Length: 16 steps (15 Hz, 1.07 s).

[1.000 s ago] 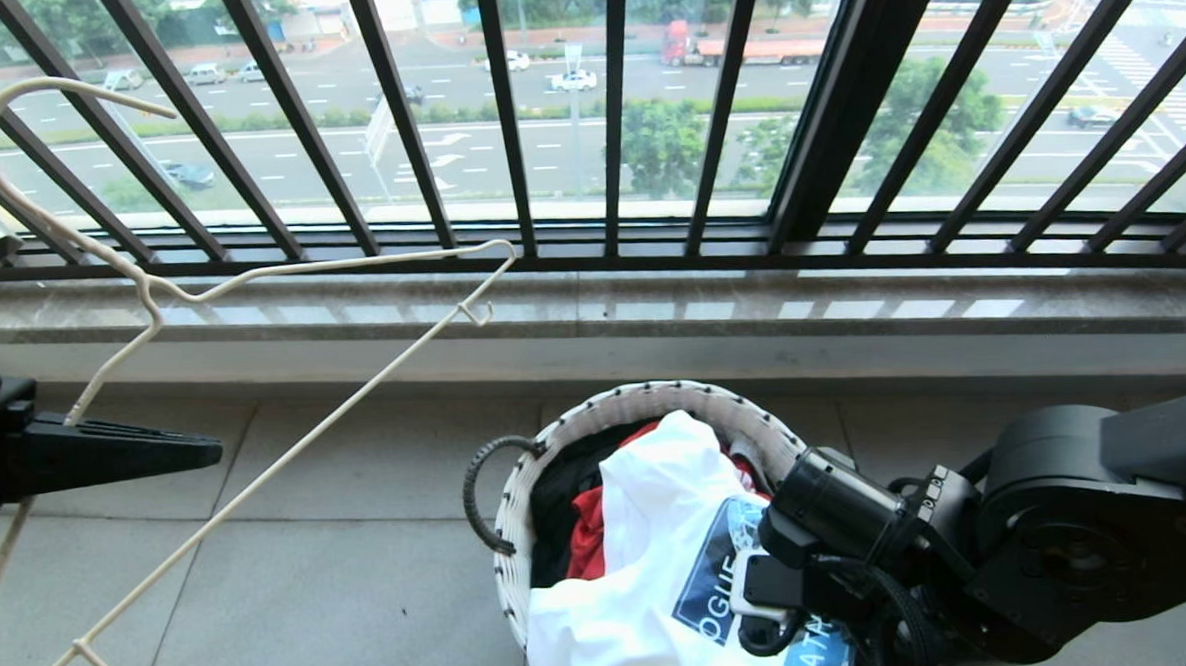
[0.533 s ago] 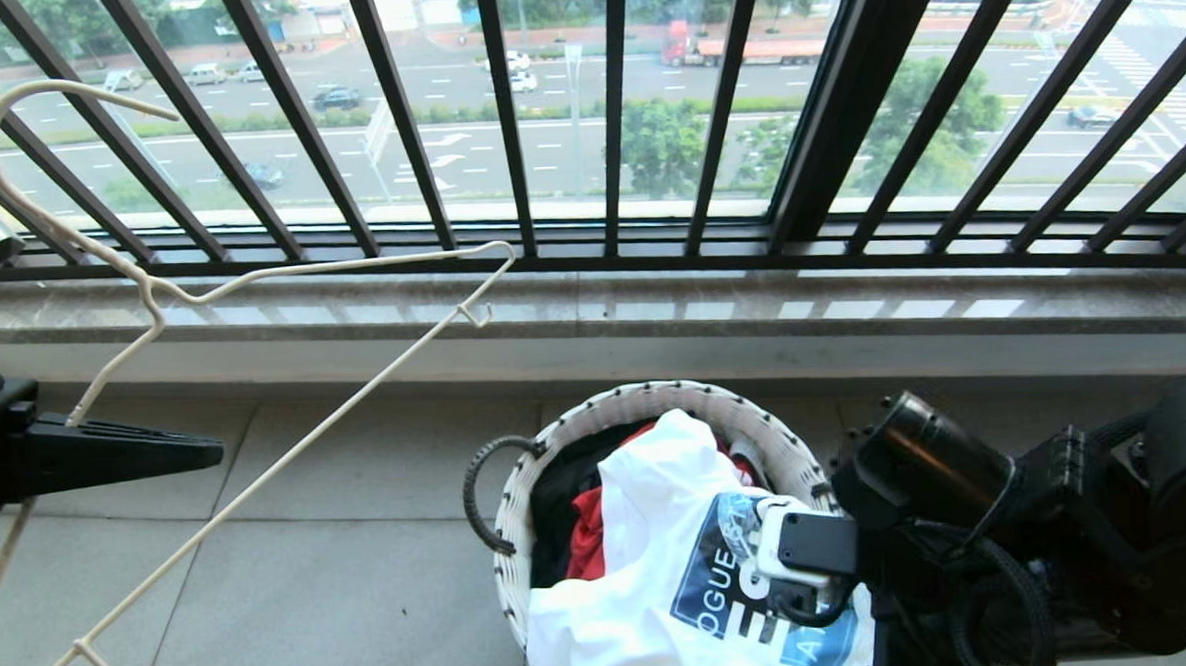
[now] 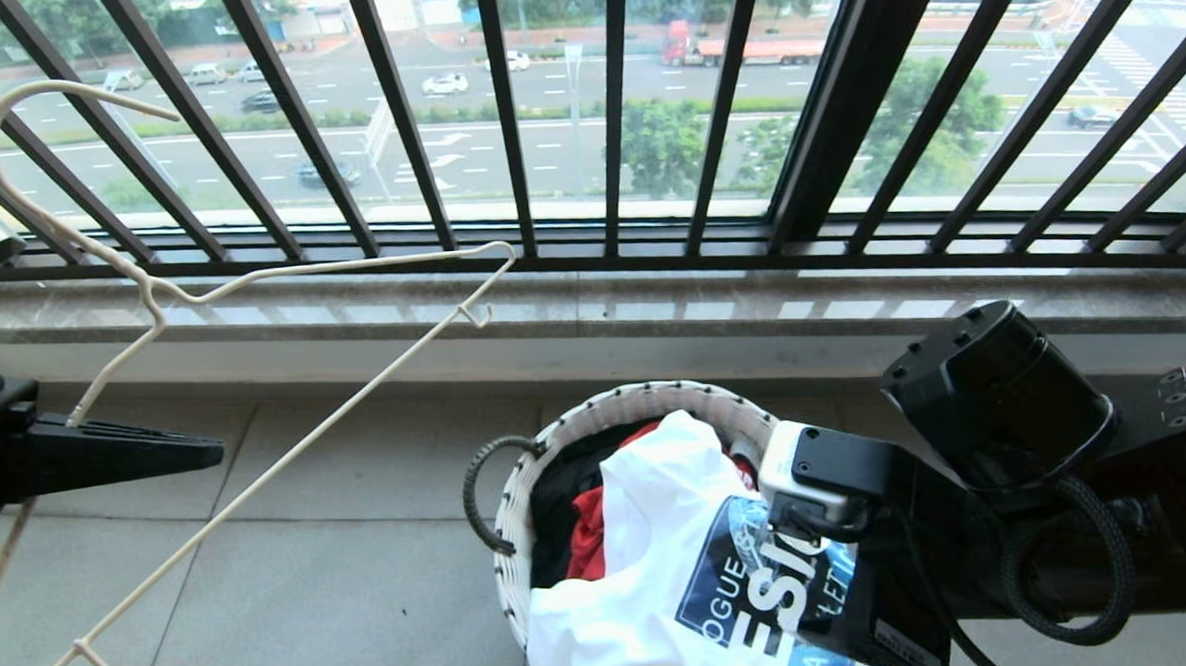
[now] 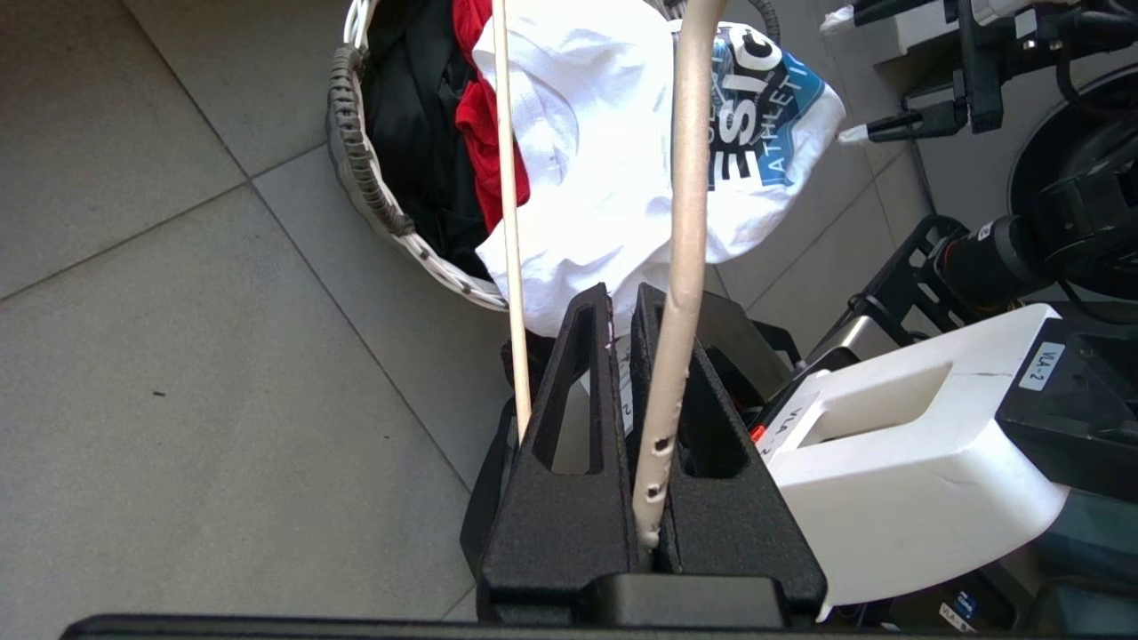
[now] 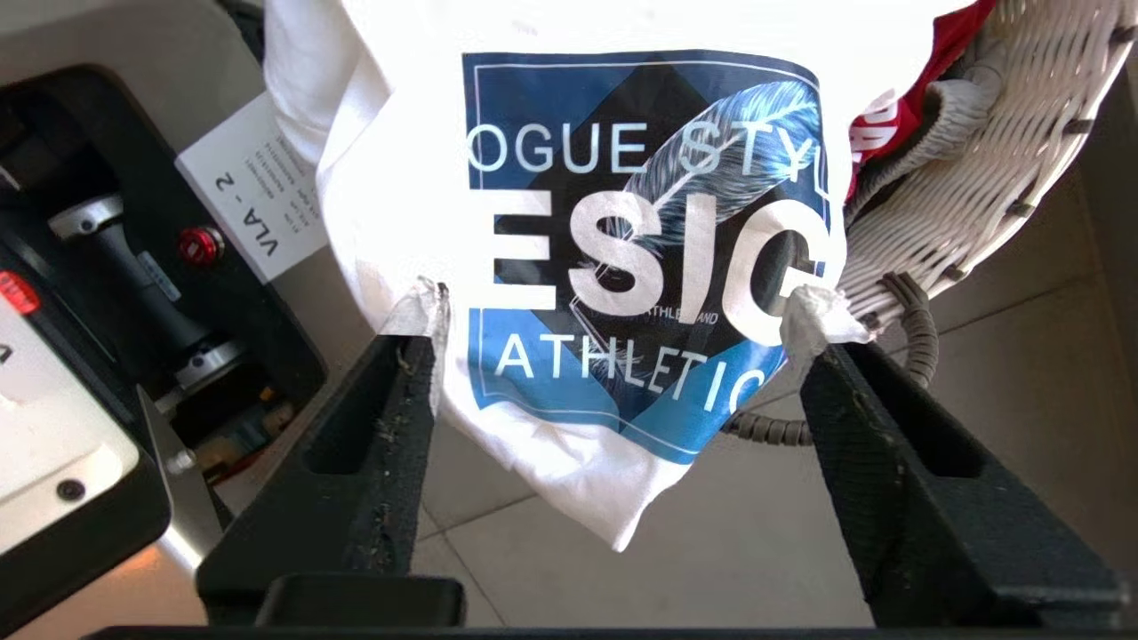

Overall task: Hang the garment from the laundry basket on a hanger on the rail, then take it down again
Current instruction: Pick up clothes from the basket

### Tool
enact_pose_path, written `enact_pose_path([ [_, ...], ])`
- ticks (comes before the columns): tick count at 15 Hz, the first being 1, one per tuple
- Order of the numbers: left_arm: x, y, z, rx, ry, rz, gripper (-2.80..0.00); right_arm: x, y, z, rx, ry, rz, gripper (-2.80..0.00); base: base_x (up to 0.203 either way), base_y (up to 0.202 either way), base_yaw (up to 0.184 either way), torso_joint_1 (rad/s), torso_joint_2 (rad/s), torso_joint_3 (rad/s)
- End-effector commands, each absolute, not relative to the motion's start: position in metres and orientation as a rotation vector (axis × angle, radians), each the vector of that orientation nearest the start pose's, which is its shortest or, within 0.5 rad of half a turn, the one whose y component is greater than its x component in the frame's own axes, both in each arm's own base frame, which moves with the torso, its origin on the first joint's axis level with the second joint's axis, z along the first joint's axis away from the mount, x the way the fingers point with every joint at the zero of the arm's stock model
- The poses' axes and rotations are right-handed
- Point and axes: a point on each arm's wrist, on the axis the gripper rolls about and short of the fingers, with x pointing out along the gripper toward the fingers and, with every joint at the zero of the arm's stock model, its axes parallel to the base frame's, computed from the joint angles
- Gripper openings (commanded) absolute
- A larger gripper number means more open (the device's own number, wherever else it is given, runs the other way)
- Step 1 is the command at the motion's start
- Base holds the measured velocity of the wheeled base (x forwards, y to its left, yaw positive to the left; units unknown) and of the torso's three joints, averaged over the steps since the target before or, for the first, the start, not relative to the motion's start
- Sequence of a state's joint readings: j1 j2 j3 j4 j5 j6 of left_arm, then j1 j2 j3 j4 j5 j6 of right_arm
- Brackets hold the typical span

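Landmark: the laundry basket (image 3: 646,411), small white woven, on the tiled floor (image 3: 362,543) below the window sill (image 3: 652,310).

Nearest: the garment (image 3: 663,570), a white T-shirt with a blue chest print, is heaped on top of the basket's load and spills over the basket's near rim toward the robot. The right gripper (image 5: 622,311) sits at the near-right side of the basket, fingers spread wide, one white-tipped fingertip on each side of the print in the right wrist view. Nothing is clamped; whether the tips touch the cloth cannot be told. The print faces that wrist camera, with fabric hanging just beyond the tips.

Inside the basket, under and beside the T-shirt: a red garment (image 3: 590,533) and a black garment (image 3: 560,495). A dark loop handle (image 3: 480,493) sticks out on the basket's left side.

Left of the basket, well apart: the left gripper (image 4: 622,298), fingers pressed together, pinching the hanger (image 3: 280,277) at one wire arm. The thin cream wire hanger is held up off the floor, its hook in front of the black window railing (image 3: 504,117) beyond the basket.
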State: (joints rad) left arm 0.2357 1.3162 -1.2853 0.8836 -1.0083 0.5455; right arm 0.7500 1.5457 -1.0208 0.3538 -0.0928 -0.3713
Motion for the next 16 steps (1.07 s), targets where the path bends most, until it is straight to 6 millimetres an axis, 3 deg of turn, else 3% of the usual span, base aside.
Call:
enact_pose_path([
  [1, 0.158, 0.019, 0.288, -0.057, 0.531, -0.885, -2.80, 0.197, 0.176, 0.183, -0.700, 0.704, 0.754, -2.80, 0.000, 0.000, 0.000, 0.000, 0.00, 0.000],
  [5, 0.156, 0.023, 0.292, -0.057, 0.516, -0.856, -2.80, 0.224, 0.211, 0.164, -0.609, 0.590, 0.711, -2.80, 0.000, 0.000, 0.000, 0.000, 0.00, 0.000],
  [10, 0.152, 0.029, 0.299, -0.048, 0.489, -0.809, -2.80, 0.249, 0.270, 0.139, -0.742, 0.556, 0.484, -2.80, 0.000, 0.000, 0.000, 0.000, 0.00, 0.000],
  [16, 0.148, 0.037, 0.304, -0.025, 0.444, -0.744, -2.80, 0.256, 0.321, 0.110, -0.850, 0.533, 0.401, -2.80, 0.000, 0.000, 0.000, 0.000, 0.00, 0.000],
])
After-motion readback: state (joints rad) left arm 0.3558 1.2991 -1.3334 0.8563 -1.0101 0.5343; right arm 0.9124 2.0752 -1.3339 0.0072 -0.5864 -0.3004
